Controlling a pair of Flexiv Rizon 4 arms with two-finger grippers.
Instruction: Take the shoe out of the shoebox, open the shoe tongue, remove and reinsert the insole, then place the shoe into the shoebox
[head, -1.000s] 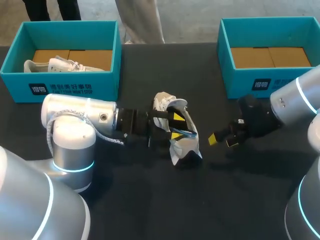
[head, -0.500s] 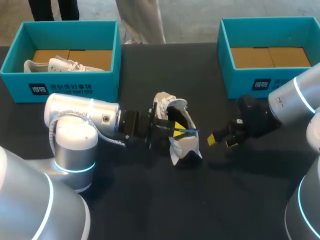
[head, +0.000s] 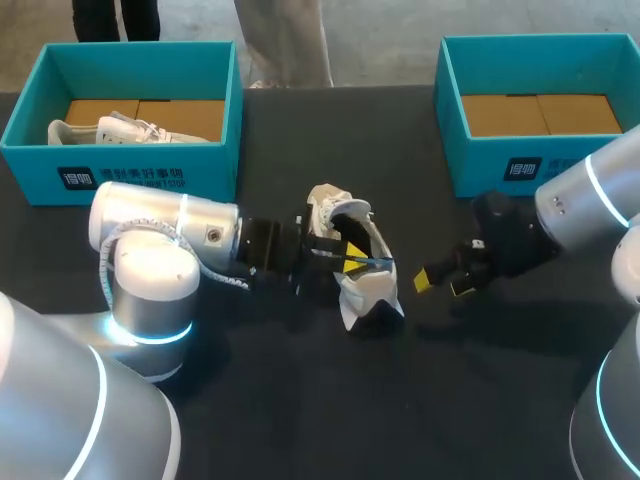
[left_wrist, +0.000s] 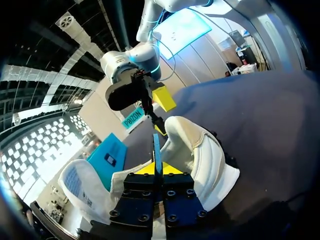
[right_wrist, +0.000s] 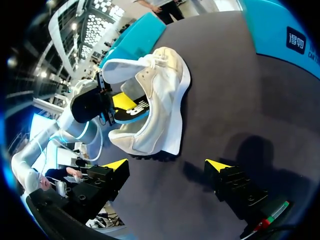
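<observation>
Insole (right_wrist: 134, 112) half hidden inside shoe (right_wrist: 162, 100), pinched by left jaws.

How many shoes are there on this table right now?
2. One white shoe lies in the left box; the second shoe lies mid-table, its insole pinched by the left gripper. The near wall of the right box may hide another.

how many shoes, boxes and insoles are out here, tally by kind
shoes: 2, loose shoe on the table, boxed shoe
boxes: 2, left box, right box
insoles: 1, insole held by the left gripper
total: 5
</observation>
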